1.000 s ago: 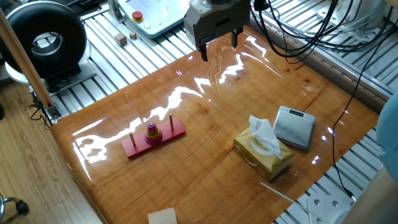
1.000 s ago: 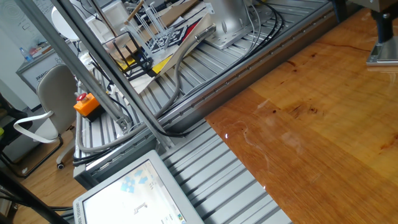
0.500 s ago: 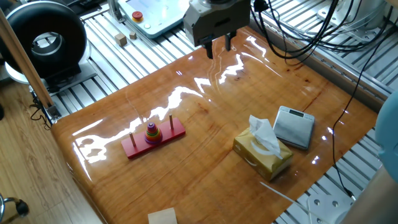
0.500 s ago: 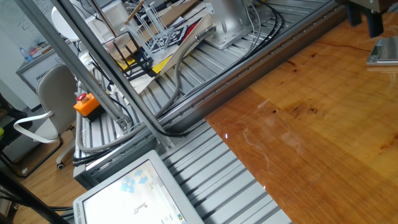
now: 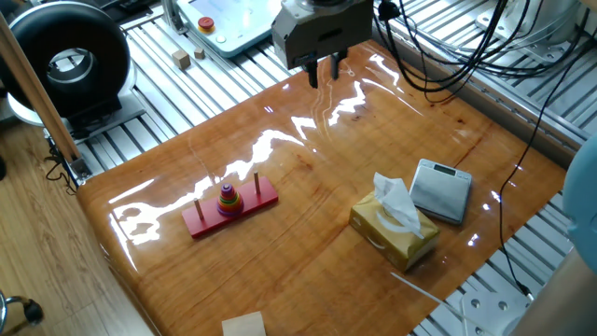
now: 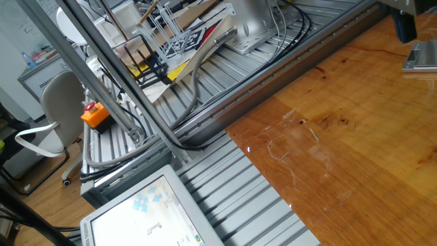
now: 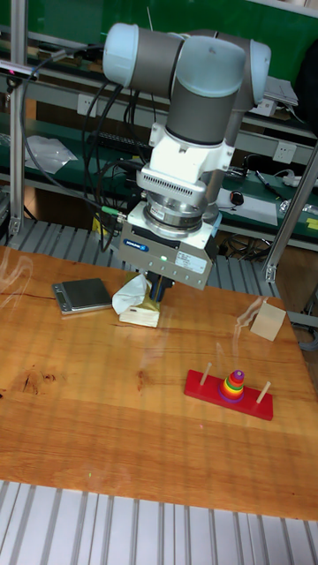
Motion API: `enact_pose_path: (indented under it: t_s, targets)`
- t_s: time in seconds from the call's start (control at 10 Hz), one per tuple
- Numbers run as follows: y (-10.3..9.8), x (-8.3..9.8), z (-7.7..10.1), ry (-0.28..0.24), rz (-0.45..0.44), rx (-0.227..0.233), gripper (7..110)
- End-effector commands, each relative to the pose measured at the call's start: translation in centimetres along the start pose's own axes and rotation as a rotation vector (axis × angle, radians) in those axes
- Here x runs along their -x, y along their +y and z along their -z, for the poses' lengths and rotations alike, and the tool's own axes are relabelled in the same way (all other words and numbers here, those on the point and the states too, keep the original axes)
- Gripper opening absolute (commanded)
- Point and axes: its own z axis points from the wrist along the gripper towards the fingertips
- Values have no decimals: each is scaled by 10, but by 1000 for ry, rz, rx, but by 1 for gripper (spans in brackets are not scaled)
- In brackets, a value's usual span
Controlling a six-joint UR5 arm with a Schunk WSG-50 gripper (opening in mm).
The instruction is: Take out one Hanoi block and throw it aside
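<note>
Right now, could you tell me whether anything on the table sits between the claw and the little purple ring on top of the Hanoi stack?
Nothing visible does. The claw hangs above the table's far edge, and the wood between it and the purple ring is bare. The tissue box and scale lie off to the side. Only the base's two outer pegs flank the stack.

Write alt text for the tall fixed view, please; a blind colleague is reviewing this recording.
A UR5 arm hangs its gripper above a wooden table, fingers close together and holding nothing visible. To the right, a red three-peg base carries a stack of coloured rings on its middle peg, the small purple Hanoi block on top. Behind lie a scale, a tissue box and a wooden block.
</note>
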Motion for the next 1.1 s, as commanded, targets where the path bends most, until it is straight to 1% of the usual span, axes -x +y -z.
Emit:
enact_pose_path:
  t_s: [0.0,0.1,0.2,0.5,0.6,0.7,0.8,1.0]
  targets:
    - [10,8,1,-30,-5,40,7]
    - [14,9,1,-35,11,51,7]
    - [16,10,0,-38,15,52,22]
    - [15,7,-1,-31,60,39,22]
    - [19,7,0,-30,112,45,22]
    - [23,6,3,-28,127,35,22]
    - [30,4,7,-19,146,33,44]
    - [49,2,8,-17,163,35,44]
